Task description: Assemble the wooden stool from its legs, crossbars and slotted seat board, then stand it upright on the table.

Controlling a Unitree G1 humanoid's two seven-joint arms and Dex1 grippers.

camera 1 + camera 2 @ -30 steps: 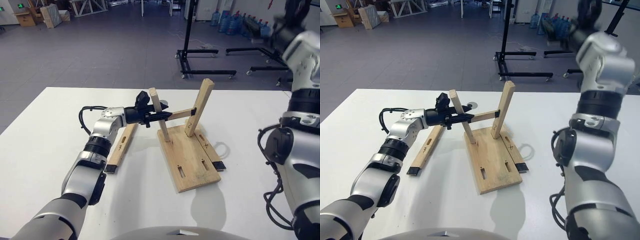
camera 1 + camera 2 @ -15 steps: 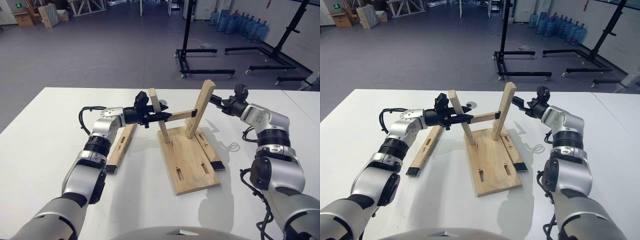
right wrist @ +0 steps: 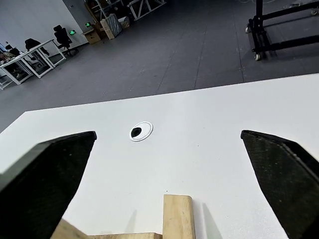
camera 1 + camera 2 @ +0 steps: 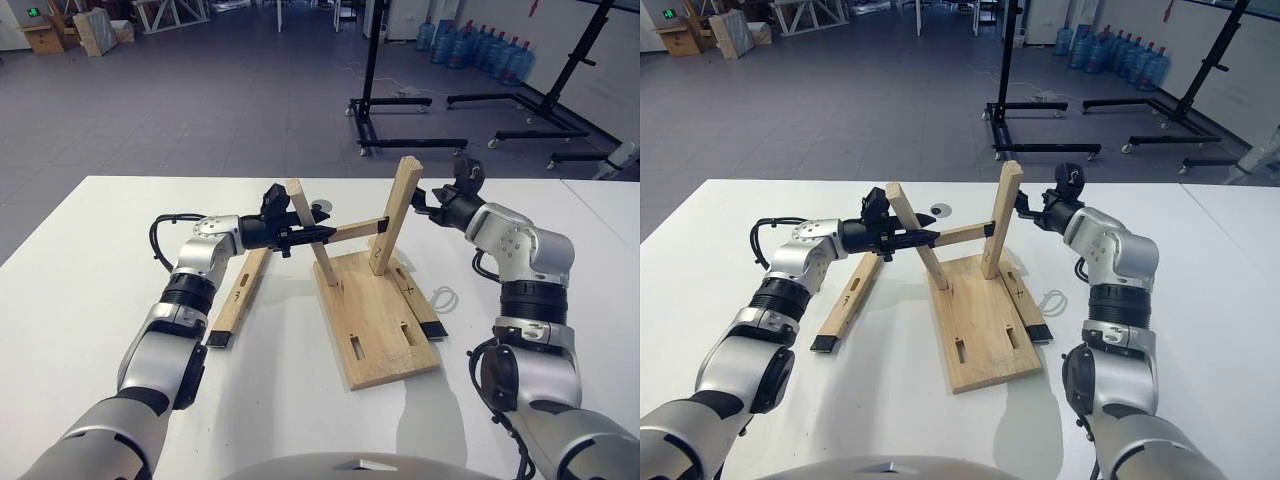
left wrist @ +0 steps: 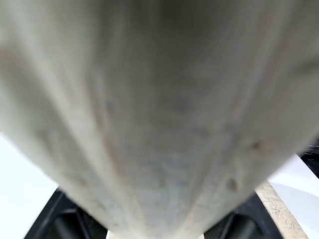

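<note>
The slotted seat board (image 4: 385, 330) lies flat on the white table (image 4: 90, 330). Two legs stand tilted in its slots, the left leg (image 4: 322, 255) and the right leg (image 4: 398, 205), joined by a crossbar (image 4: 358, 231). My left gripper (image 4: 318, 236) is shut on the left leg just above the crossbar; in the left wrist view the leg's wood (image 5: 159, 99) sits right in front of the camera. My right gripper (image 4: 424, 203) hangs open just right of the right leg's top. That leg's top end (image 3: 177, 214) stands higher than the spread fingers (image 3: 55, 174).
A loose leg (image 4: 240, 290) lies flat left of the board. Another bar with a dark end (image 4: 428, 318) lies along the board's right edge, beside a thin cable loop (image 4: 447, 297). A round grommet (image 4: 321, 207) sits behind the legs. Black stands are on the floor beyond.
My right arm swung down from high at the right, and its open gripper now sits by the right leg's top. The left gripper and its leg have shifted slightly left.
</note>
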